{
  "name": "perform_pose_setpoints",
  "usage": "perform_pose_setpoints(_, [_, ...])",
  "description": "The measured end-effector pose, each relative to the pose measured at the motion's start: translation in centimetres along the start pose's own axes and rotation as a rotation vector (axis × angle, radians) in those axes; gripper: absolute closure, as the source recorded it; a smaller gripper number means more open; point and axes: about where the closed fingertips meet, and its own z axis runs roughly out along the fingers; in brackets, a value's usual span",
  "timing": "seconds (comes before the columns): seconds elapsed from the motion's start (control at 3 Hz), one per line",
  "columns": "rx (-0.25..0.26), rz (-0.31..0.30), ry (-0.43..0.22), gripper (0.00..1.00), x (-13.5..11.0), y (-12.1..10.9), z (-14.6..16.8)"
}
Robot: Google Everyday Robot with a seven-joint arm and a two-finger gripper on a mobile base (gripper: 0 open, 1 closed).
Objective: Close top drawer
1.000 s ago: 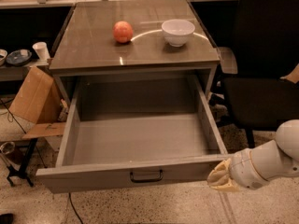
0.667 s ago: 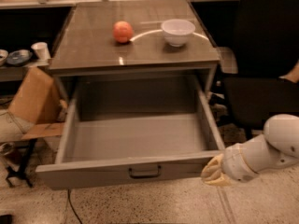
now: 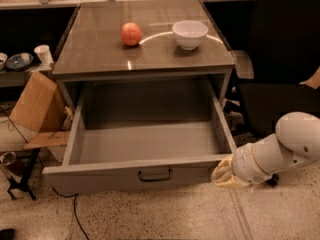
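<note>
The top drawer (image 3: 150,144) is a wide, deep grey box pulled far out of the cabinet, and its inside is bare. Its flat grey front (image 3: 100,179) carries a small dark bail handle (image 3: 155,175). My gripper (image 3: 222,176) comes in from the lower right on a white arm (image 3: 280,151). It sits at the right end of the drawer front, close to or touching its corner.
The cabinet top (image 3: 100,49) holds an orange-red ball (image 3: 131,34) and a white bowl (image 3: 190,34). A black office chair (image 3: 280,59) stands to the right. A cardboard box (image 3: 35,104) and a cable lie on the floor at left. A shelf at far left holds a white cup (image 3: 44,54).
My gripper and arm have moved left and slightly up, from off the drawer's right side to its front right corner. The drawer has gone in slightly but is still open.
</note>
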Motion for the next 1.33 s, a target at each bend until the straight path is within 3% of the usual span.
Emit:
perform_pose_setpoints(0.33, [0.022,-0.018,0.004,0.14,-1.7,-3.0,0.4])
perform_pose_setpoints(0.67, [0.022,-0.018,0.004,0.00,-1.7,-2.9,0.3])
perform_pose_setpoints(1.0, [0.027,-0.027,0.005,0.00,-2.4,-4.1,0.6])
perform_pose_setpoints(1.33, [0.027,-0.053,0.002,0.00,-4.9,-8.4,2.3])
